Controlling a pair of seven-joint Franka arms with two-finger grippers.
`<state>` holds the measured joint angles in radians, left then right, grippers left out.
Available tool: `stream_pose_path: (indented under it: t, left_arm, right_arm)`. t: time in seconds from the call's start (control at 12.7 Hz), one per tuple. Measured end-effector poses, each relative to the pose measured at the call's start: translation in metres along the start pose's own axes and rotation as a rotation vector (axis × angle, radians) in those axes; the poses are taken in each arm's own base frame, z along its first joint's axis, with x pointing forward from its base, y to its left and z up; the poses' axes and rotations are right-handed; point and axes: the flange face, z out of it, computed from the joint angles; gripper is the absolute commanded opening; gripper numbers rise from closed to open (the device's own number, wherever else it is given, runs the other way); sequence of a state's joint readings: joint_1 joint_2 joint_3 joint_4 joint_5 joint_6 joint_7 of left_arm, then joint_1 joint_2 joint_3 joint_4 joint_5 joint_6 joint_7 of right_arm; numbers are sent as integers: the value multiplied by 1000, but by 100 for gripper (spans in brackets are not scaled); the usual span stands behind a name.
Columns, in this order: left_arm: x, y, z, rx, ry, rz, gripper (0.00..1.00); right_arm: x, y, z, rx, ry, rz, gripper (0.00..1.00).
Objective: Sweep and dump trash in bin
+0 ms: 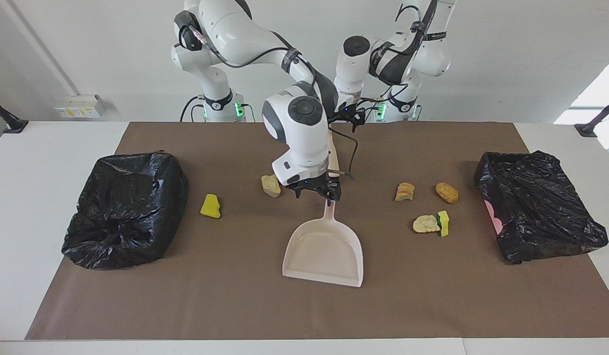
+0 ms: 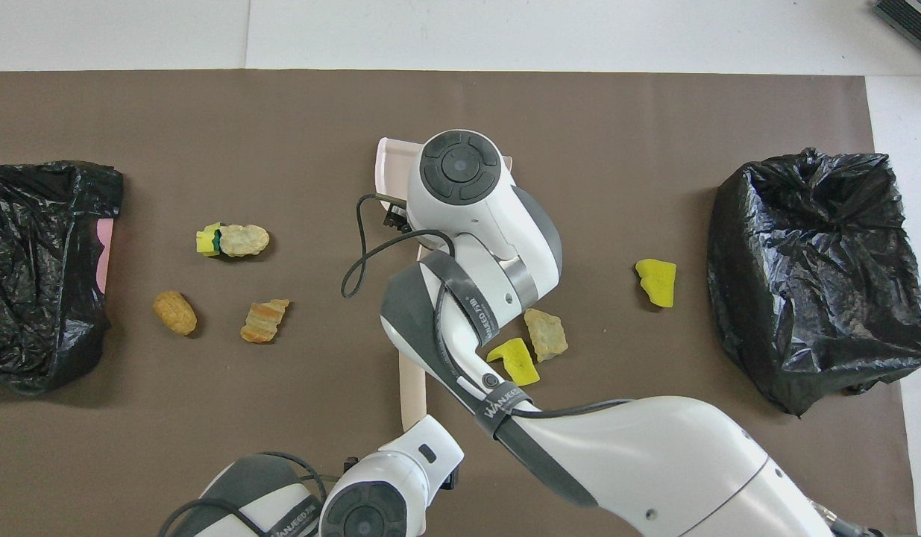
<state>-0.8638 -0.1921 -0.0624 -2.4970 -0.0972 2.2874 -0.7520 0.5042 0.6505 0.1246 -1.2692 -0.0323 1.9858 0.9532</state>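
Observation:
The pale pink dustpan (image 1: 324,252) lies mid-table, handle toward the robots. My right gripper (image 1: 315,191) hangs open, low over that handle's end. A matching pink brush (image 2: 412,388) lies nearer the robots, and my left gripper (image 1: 351,118) is open above its near end. Trash is scattered on the mat. A yellow sponge (image 1: 210,206) and a tan chunk (image 1: 270,185) sit toward the right arm's end, with another yellow sponge (image 2: 513,361) there too. A bread slice (image 1: 405,191), a golden lump (image 1: 447,193), a tan lump (image 1: 425,224) and a green-edged sponge (image 1: 443,223) lie toward the left arm's end.
Two bins lined with black bags stand on the brown mat (image 1: 304,315). One bin (image 1: 126,209) is at the right arm's end and the other bin (image 1: 538,212) at the left arm's end. In the overhead view the right arm covers most of the dustpan.

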Motion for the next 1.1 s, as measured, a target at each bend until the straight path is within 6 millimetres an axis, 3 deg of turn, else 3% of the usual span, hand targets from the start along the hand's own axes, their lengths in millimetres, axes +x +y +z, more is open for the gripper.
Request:
stream_pose_path:
  t: [0.08,0.16,0.31,0.47,0.55,0.63,0.79,0.86,1.1]
  left_arm:
    - [-4,6,8,1,0,-1,100]
    - [-8,9,15,7,-6,3,94]
    - [-12,9,22,18,-15,6,53]
    - [-11,6,23,23,-21,3,1]
    - [-11,4,24,29,-28,0,0]
    - [-11,2,25,40,-41,-3,0]
    - [-7,-4,24,53,-58,-3,0]
    - [-3,-8,21,58,-68,9,0]
    - [12,-35,6,110,-164,73,0]
  right_arm:
    - [-8,-5,6,-15,8,-19,96]
    - [-15,-11,10,-28,17,-37,93]
    - [-21,-15,12,-34,19,-50,87]
    - [-21,-11,20,-48,12,-48,81]
    - [-22,-10,23,-54,8,-48,81]
    - [-23,-9,26,-59,4,-49,69]
    - [-25,-7,30,-67,-2,-50,20]
    - [-26,-7,31,-69,-3,-51,2]
    - [-27,-7,29,-72,0,-54,0]
